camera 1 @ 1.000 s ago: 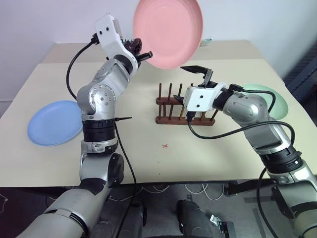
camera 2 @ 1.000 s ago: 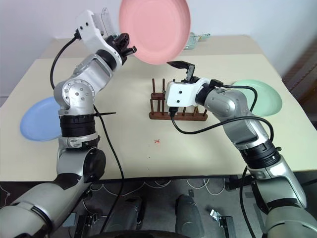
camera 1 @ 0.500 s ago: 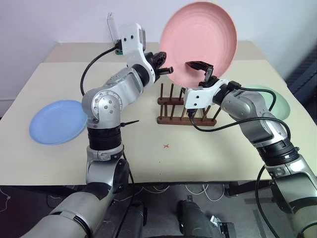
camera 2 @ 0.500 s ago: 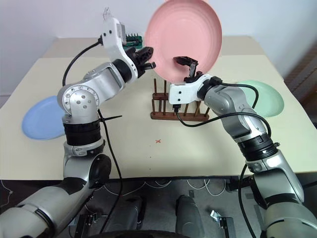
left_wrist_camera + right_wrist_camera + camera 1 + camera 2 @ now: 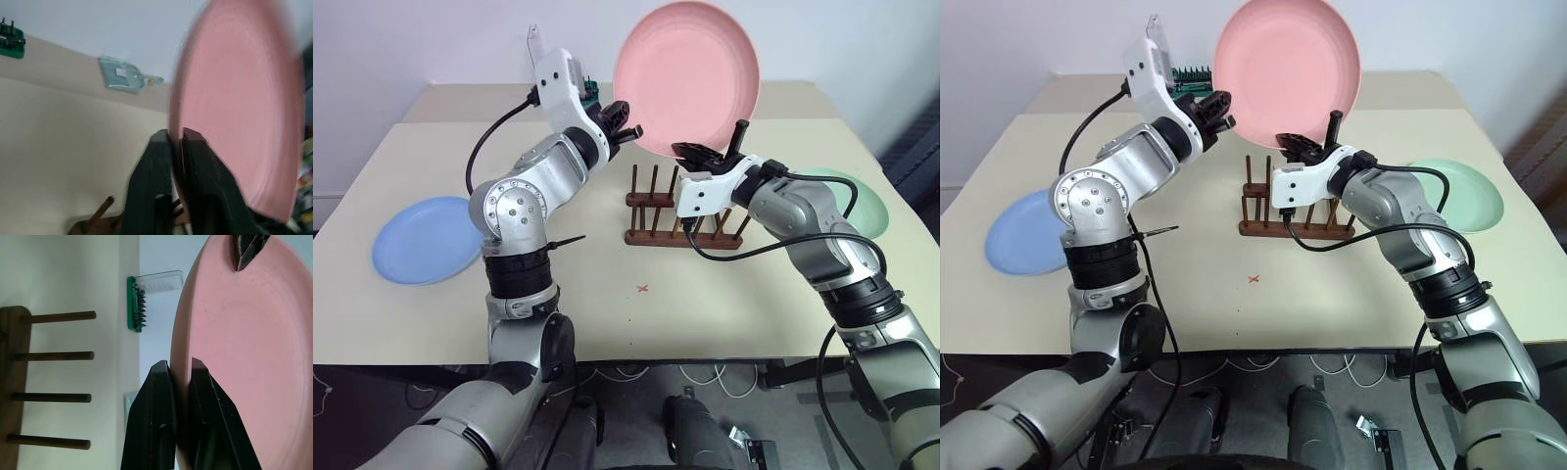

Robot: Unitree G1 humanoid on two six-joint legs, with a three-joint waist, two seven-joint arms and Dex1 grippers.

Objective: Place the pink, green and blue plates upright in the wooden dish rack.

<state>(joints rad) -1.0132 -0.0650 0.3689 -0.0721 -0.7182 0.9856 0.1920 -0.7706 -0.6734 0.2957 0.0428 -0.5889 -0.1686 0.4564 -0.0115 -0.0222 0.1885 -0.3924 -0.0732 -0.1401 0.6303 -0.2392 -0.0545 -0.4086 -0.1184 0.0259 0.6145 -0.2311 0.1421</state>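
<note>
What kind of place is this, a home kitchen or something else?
Probably a lab or test room, not a kitchen: a plain beige table against a bare wall, loose cables under it, and a small red cross marked on the tabletop.

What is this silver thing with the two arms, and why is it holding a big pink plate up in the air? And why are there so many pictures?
It is a robot with two silver arms, and each arm ends in a pair of black jaws that pinch like a hand. Two pictures come from cameras in its head, looking down at a beige table. The other two come from small cameras on its wrists, so you see the jaws very close. Both the left gripper and the right gripper pinch the rim of the round pink plate, held upright above the small dark brown wooden dish rack with thin pegs. It looks like one arm is passing the plate to the other. A round blue plate lies flat on the robot's left, and a round pale green plate on its right. They wait their turn.
</note>
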